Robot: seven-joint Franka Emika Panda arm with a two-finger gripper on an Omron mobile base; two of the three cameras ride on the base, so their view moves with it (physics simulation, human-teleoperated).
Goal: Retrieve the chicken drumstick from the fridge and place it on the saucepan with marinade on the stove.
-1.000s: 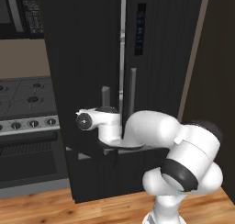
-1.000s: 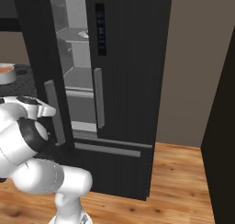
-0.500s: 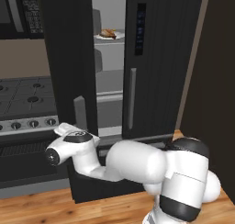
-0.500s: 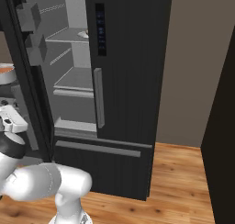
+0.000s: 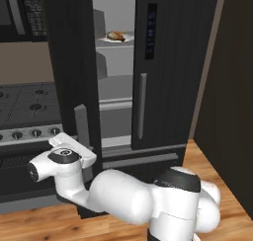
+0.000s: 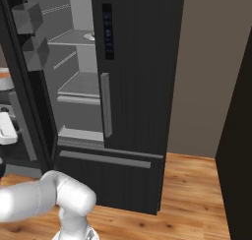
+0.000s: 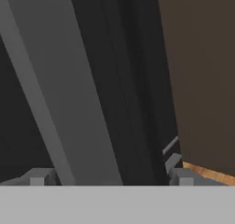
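Fridge (image 5: 168,62): left door swung open, right door shut, grey shelves showing inside.
Drumstick (image 5: 116,35): chicken drumstick lying on a white plate (image 5: 127,39) on an upper fridge shelf.
Tool (image 7: 110,176): fingers spread wide apart, the open door's grey handle (image 7: 59,103) between them, nothing clamped.
Stove (image 5: 24,111): left of the fridge, knobs along its front edge.
Floor (image 6: 197,195): wood planks.

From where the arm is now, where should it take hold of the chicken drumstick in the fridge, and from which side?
The chicken drumstick lies flat on a white plate on an upper shelf of the fridge, behind the opened left door. It probably is best gripped across its thicker middle, coming in from the open front and slightly above, since the shelf back and walls block other sides. The end effector is open.
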